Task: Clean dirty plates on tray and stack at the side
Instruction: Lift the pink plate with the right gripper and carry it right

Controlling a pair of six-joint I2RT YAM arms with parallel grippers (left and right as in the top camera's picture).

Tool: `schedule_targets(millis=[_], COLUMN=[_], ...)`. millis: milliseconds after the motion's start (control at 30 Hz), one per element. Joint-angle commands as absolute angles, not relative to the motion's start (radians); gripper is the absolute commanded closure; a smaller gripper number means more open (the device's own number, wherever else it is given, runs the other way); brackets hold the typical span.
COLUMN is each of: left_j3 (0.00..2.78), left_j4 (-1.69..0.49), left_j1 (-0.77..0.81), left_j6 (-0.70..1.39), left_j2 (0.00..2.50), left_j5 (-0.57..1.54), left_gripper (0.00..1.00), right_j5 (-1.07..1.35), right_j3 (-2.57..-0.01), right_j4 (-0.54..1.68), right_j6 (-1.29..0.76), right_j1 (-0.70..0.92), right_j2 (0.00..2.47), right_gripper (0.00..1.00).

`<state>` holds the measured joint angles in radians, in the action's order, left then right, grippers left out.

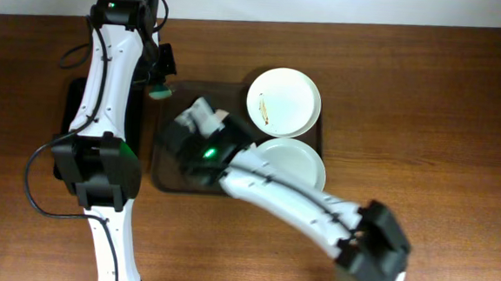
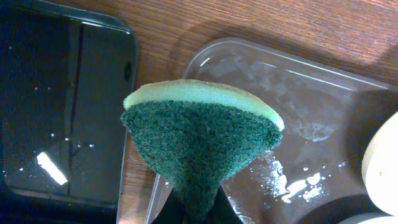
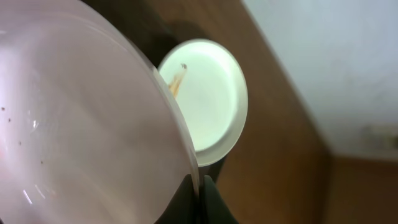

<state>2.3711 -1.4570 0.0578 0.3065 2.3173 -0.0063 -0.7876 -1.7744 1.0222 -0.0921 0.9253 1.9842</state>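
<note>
My right gripper (image 3: pixel 200 186) is shut on the rim of a white plate (image 3: pixel 81 124) that fills the left of the right wrist view, tilted up off the tray. In the overhead view this gripper (image 1: pixel 198 120) is over the left half of the dark brown tray (image 1: pixel 166 174). A second plate (image 1: pixel 284 102) with a thin yellowish smear lies at the tray's far right and also shows in the right wrist view (image 3: pixel 208 99). A third plate (image 1: pixel 297 159) lies in front of it, partly under my right arm. My left gripper (image 2: pixel 199 214) is shut on a green sponge (image 2: pixel 202 137) above the tray's left edge (image 1: pixel 160 87).
A smaller black glossy tray (image 2: pixel 62 112) lies left of the brown tray, under my left arm (image 1: pixel 70 129). The brown tray's bare wet floor (image 2: pixel 298 93) shows in the left wrist view. Brown wooden table (image 1: pixel 426 125) extends to the right.
</note>
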Motion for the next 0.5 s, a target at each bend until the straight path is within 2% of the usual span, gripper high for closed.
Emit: schedule_targets(millis=[0,267,367,467], left_j3=[2.368,2.368,2.368,2.368], left_j4=[-1.455,-1.478,-1.493,-1.501], left_j1=[0.042,0.042,0.043,0.043], left_j6=[0.293,0.293,0.293,0.293], left_j2=[2.332,2.332,2.332,2.332], left_j5=[0.001,0.005,0.005,0.005], left_gripper=[0.99,0.99,0.99,0.99], right_j5=[-0.435,0.292,0.44,0.432], right_j3=[-1.773,-1.773,-1.773,-1.773], right_j4=[1.051,1.153,1.198,1.208], right_j6=[-0.159,-0.159,-0.159,-0.159], right_j1=[0.76,0.258,0.052,-0.099], right_j2=[1.839,1.781,1.781,1.781], right_gripper=[0.96,0.96,0.96,0.96])
